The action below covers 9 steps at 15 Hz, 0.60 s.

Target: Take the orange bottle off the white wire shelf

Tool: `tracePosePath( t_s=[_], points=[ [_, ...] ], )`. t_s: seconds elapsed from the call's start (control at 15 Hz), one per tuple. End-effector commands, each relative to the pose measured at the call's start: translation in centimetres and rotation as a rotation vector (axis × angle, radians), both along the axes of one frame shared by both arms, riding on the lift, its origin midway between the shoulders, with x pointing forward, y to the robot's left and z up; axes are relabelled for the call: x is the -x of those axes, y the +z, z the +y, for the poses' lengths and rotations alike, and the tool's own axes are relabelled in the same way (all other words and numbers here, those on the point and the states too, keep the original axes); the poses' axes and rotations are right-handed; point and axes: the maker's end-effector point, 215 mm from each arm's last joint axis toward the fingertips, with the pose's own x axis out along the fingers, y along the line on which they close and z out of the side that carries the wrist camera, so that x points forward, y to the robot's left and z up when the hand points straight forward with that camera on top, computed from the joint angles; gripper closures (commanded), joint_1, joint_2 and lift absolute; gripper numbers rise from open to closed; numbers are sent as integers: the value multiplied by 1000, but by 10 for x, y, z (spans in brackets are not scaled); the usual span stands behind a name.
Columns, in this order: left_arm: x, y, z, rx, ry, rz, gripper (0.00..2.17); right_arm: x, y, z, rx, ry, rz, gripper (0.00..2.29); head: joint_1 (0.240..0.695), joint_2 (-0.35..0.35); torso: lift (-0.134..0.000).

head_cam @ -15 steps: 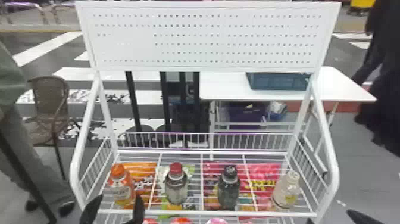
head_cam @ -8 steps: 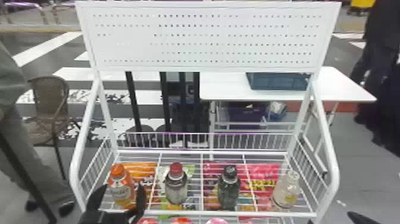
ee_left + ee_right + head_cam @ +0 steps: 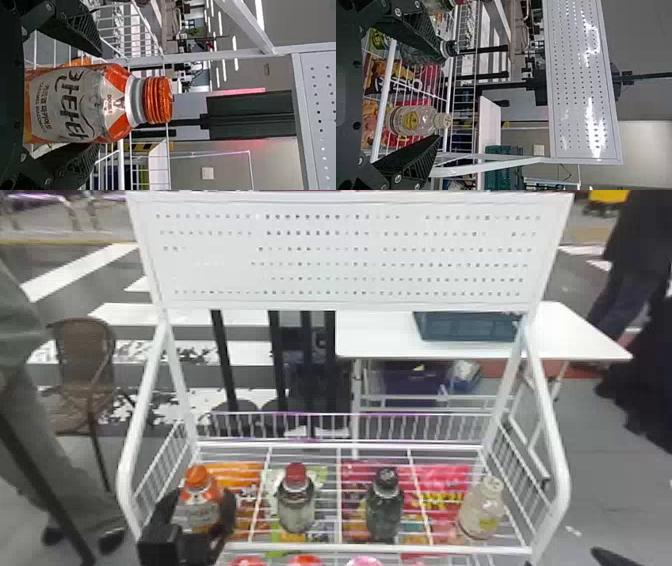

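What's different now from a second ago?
The left pincer has moved forward; its open fingers now stand either side of the orange bottle, not visibly gripping. That bottle, the red-capped bottle, black-capped bottle and pale bottle stayed on the white wire shelf.

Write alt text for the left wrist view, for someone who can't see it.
The orange bottle stands on the white wire shelf between the left gripper's open jaws, its orange cap on and its label facing the camera. Beyond is a perforated panel.
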Motion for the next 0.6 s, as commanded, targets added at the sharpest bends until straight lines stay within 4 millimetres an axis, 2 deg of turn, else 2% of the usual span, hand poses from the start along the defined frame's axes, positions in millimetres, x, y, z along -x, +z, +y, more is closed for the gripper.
tracePosePath(
  t_s=[0.0, 0.07, 0.33, 0.53],
  points=[
    [2, -1, -1, 6, -3, 1, 485, 0, 0, -1, 1, -1, 0, 154, 499, 0, 0],
    [5, -3, -2, 7, -6, 6, 593, 0, 1, 0, 2, 1, -1, 154, 499, 0, 0],
    [11, 3, -8, 12, -18, -6, 606, -2, 1, 0, 1, 1, -4, 154, 499, 0, 0],
    [20, 29, -15, 19, -32, -48, 603, -2, 2, 0, 2, 4, -6, 154, 499, 0, 0]
  ],
)
